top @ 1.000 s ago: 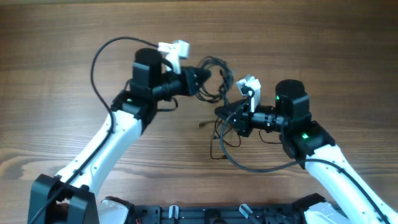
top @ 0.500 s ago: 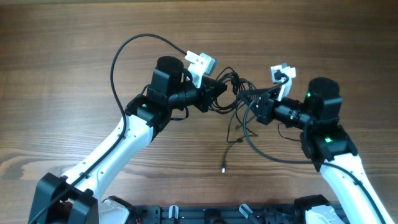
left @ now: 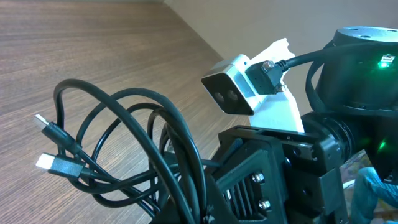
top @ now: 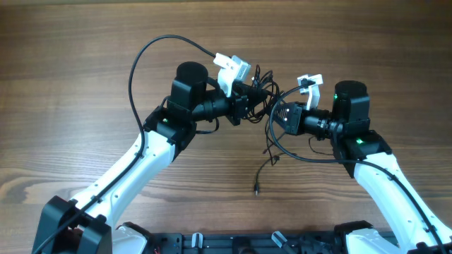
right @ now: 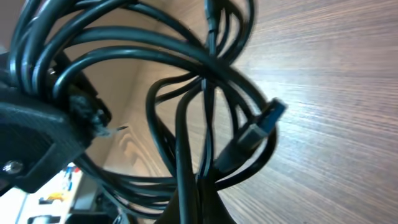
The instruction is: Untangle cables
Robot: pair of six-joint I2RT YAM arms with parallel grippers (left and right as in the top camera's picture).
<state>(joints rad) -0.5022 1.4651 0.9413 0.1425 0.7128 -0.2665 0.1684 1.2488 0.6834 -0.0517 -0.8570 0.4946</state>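
Note:
The cables [top: 263,90] are a black tangle held above the table between my two grippers. My left gripper [top: 251,106] is shut on loops at the tangle's left side. My right gripper [top: 277,117] is shut on strands at its right side, a few centimetres away. One strand hangs down to a plug end [top: 256,188] on the table. In the left wrist view the cables [left: 124,134] loop out of my left gripper [left: 199,214], with two plugs [left: 55,163] at the left. The right wrist view shows cables [right: 186,93] and a plug [right: 254,132] rising from my right gripper [right: 199,208].
The wooden table [top: 85,56] lies under the arms. A thick black wire [top: 145,53] arcs from the left arm to its white wrist camera [top: 233,68]. A black rack [top: 233,243] runs along the near edge.
Both arms still hold the tangle above the table. In the last half second the right gripper moved left toward the left one, bunching the loops. One plug end now trails on the table.

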